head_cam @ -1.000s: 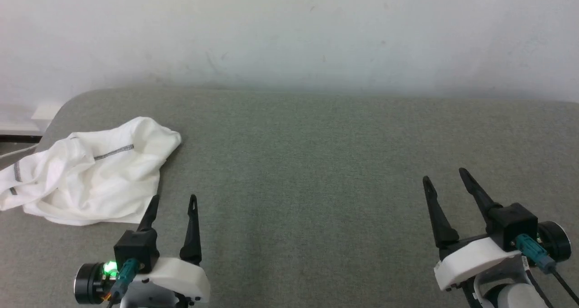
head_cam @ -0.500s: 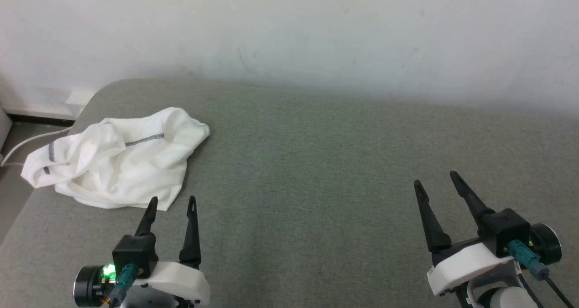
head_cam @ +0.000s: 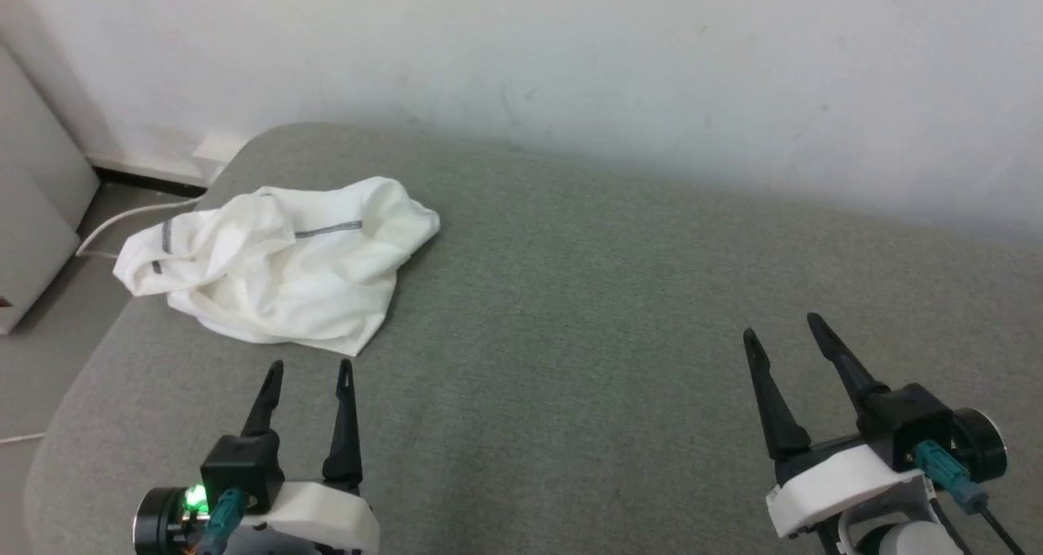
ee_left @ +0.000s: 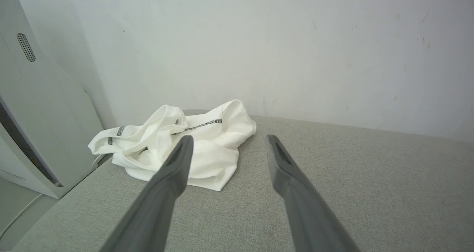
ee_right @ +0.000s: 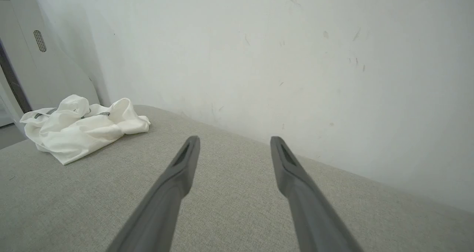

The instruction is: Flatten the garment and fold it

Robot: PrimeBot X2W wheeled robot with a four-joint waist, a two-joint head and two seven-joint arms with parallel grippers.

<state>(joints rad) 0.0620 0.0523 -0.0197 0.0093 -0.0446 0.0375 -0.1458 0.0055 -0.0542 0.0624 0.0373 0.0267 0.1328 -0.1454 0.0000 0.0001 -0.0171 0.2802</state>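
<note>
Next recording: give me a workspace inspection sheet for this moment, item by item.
Surface: grey fabric surface, rounded at its far left corner.
Job's things: white T-shirt crumpled in a heap near the far left corner, not flattened.
Clutter: nothing seen.
Grippers: left gripper open, empty, just short of the T-shirt; right gripper open, empty, over bare fabric.
Cables: white cable on the floor at left.
Surroundings: scuffed white wall behind; pale grey cabinet at left.

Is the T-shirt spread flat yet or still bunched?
Bunched: the white T-shirt lies crumpled in a heap at the grey cushion's left end, untouched.
</note>
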